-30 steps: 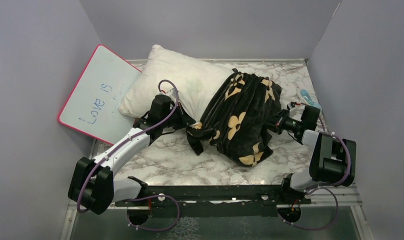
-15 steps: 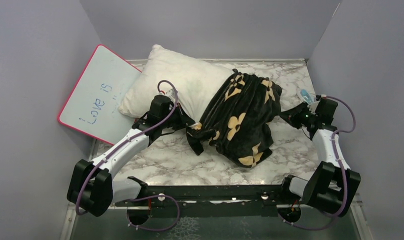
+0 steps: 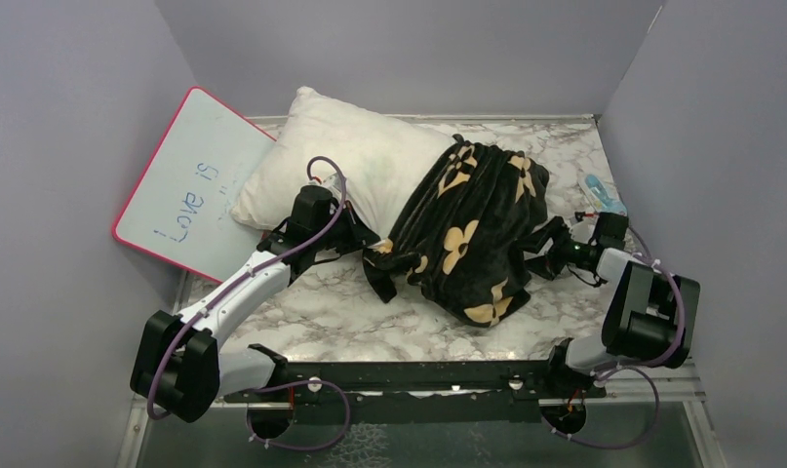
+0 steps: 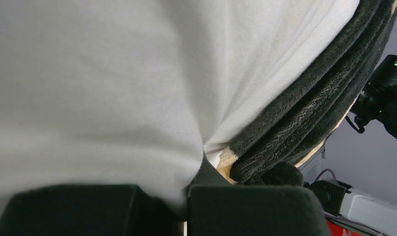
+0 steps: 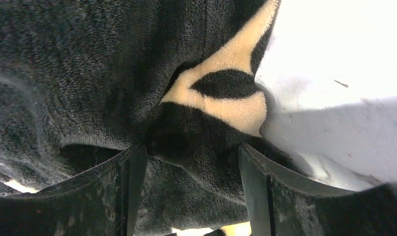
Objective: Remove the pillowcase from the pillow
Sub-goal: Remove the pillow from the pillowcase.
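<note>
The off-white pillow (image 3: 340, 156) lies across the back of the marble table, its right half still inside the black pillowcase (image 3: 472, 229) with tan flowers, bunched into folds. My left gripper (image 3: 358, 236) is shut on the pillow's white cloth at its front edge; in the left wrist view the pillow (image 4: 112, 73) is pinched in my left gripper (image 4: 186, 209), next to the pillowcase (image 4: 304, 108). My right gripper (image 3: 543, 255) is open at the pillowcase's right side. In the right wrist view, my right gripper (image 5: 191, 182) straddles a fold of the pillowcase (image 5: 88, 73) without squeezing it.
A pink-rimmed whiteboard (image 3: 189, 185) leans at the left, behind the left arm. A small blue object (image 3: 599, 190) lies at the back right by the wall. Grey walls close in three sides of the marble table (image 3: 350, 312).
My right gripper has opened, swung away to the right, then come back low against the pillowcase's right side. The left arm and the pillow have not moved.
</note>
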You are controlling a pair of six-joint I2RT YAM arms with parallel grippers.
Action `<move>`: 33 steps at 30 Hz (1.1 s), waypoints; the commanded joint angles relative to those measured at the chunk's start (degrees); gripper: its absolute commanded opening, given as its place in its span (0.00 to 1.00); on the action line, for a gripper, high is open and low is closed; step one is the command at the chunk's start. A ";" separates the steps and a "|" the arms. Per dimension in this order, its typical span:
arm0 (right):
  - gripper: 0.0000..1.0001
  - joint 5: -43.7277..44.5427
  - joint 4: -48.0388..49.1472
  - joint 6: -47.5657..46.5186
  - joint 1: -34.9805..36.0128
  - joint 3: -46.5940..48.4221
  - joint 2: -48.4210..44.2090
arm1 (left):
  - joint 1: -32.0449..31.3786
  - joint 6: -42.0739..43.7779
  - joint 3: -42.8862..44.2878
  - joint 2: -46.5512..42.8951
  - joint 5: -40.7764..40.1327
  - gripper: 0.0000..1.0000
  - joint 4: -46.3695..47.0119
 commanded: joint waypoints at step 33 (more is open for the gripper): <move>0.00 62.61 -23.70 12.34 -0.62 9.24 -26.84 | 0.28 2.18 0.36 -3.29 -0.24 0.00 -3.94</move>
